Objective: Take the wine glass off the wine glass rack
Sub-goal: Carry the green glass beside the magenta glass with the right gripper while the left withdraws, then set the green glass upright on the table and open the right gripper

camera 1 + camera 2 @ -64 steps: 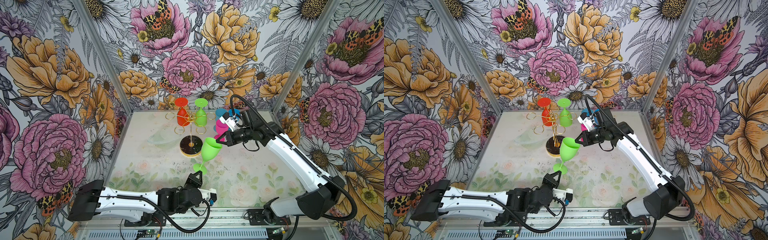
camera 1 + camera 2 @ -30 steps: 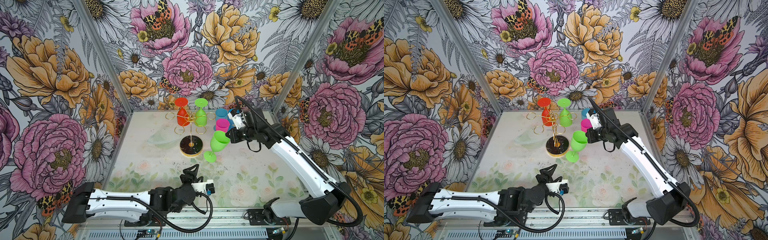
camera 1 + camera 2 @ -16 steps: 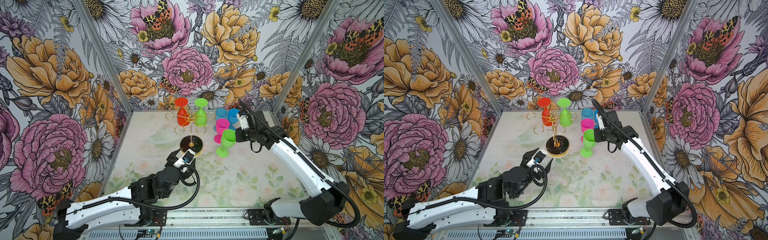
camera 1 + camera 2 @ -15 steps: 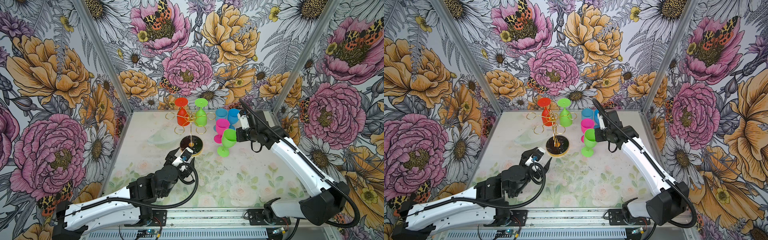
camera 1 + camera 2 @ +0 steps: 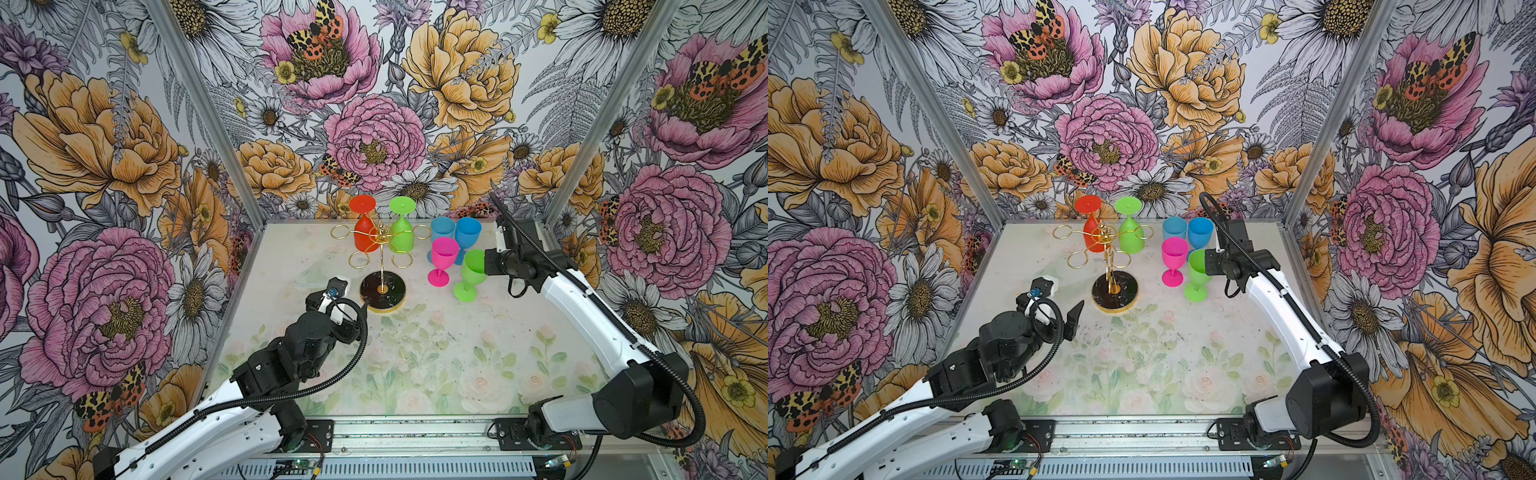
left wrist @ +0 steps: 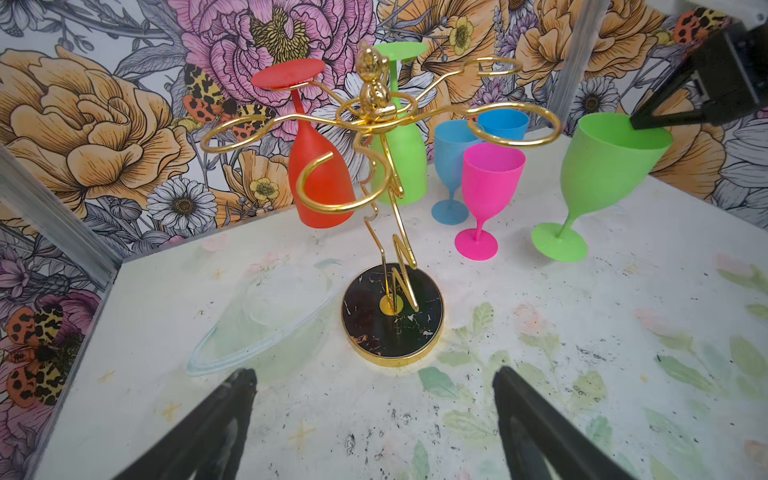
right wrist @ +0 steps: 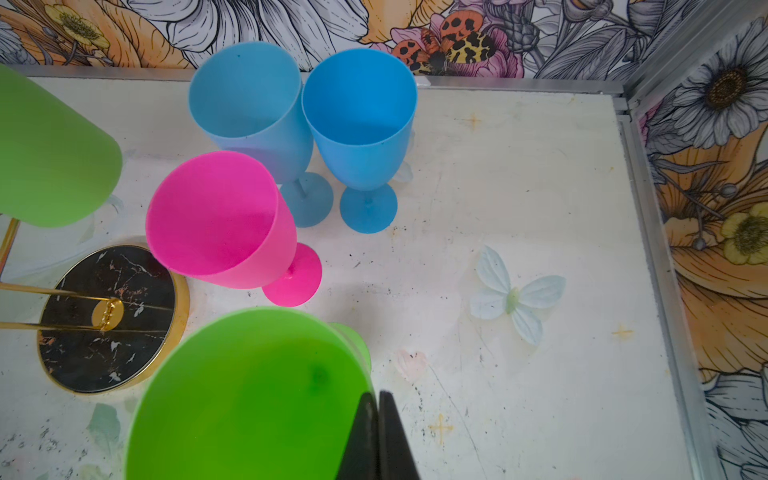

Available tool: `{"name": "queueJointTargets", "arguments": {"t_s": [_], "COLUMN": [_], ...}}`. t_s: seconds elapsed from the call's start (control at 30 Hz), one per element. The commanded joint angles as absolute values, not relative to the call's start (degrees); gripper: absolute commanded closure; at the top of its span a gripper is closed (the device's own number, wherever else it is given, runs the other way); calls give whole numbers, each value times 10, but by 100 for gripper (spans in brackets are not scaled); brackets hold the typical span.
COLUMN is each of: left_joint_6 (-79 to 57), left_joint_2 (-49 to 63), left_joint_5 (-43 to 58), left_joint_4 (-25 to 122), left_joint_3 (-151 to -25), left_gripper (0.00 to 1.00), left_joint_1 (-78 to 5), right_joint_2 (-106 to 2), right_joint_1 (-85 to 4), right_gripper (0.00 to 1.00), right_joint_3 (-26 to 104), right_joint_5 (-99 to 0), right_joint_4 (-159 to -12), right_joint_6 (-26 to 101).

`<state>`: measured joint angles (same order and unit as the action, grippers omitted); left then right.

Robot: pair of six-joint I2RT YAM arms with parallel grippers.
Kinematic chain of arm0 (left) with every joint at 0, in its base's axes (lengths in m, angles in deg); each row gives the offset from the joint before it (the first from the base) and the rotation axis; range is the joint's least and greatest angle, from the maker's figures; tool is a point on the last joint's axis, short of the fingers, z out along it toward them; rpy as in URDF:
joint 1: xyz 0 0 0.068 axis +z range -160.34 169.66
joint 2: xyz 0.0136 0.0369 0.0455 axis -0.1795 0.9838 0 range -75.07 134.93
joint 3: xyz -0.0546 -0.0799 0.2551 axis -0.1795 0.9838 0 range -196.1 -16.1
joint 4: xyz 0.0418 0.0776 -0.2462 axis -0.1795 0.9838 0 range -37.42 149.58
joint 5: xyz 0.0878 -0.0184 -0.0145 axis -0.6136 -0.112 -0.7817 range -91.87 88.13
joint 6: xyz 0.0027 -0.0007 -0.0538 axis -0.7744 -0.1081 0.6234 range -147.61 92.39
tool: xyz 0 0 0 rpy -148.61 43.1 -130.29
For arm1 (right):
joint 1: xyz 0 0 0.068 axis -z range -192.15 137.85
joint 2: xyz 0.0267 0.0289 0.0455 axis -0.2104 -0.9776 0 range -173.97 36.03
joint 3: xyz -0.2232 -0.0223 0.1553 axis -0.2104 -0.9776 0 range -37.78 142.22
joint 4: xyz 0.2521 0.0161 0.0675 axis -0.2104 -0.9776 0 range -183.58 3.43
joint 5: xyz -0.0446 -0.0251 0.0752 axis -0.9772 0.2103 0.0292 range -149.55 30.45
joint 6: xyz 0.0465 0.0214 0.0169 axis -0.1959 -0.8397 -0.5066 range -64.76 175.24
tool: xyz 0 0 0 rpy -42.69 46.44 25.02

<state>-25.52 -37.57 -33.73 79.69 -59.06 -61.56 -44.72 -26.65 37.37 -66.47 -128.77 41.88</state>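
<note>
Wine glass rack stands upright at far centre of the worktop, black disc base flat on the surface. Two glasses hang bowl-down in its far loops: red glass on the left, hanging green glass on the right. The four nearer and side loops are empty.

Green wine glass is off the rack, to its right and well apart from the base. It is tilted, bowl leaning right. Its foot is at the worktop, but I cannot tell if it bears weight.

Right hand: fingers pinched tight on the right side of the green wine glass's rim, one inside the bowl and one outside, seen in the right wrist view and the left wrist view.

Pink glass stands upright just left of the held glass, close to it, and contact is not clear. Two blue glasses stand side by side behind it, near the far wall.

Left hand: fingers spread wide, nothing between them. It hovers just near-left of the rack base, pointed at it and not touching it
</note>
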Motion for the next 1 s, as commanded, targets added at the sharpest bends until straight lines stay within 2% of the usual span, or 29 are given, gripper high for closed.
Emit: {"name": "queueJointTargets", "arguments": {"t_s": [0.0,0.43,0.97], "left_joint_6": [-221,-187,-169], "left_joint_2": [-381,-385,-384], "left_joint_5": [-299,-254,-197], "left_joint_4": [810,780,748], "left_joint_3": [-607,-596,-581], "left_gripper": [9,8,7], "left_joint_1": [-582,-459,-405], "right_joint_2": [-464,-528,-598], "right_joint_1": [-256,-222,-215], "right_gripper": [100,100,100], "right_joint_3": [373,388,427], "right_joint_5": [-695,-684,-669], "right_joint_4": [-1249,-1182,-1154], "right_joint_6": [428,421,418]}}
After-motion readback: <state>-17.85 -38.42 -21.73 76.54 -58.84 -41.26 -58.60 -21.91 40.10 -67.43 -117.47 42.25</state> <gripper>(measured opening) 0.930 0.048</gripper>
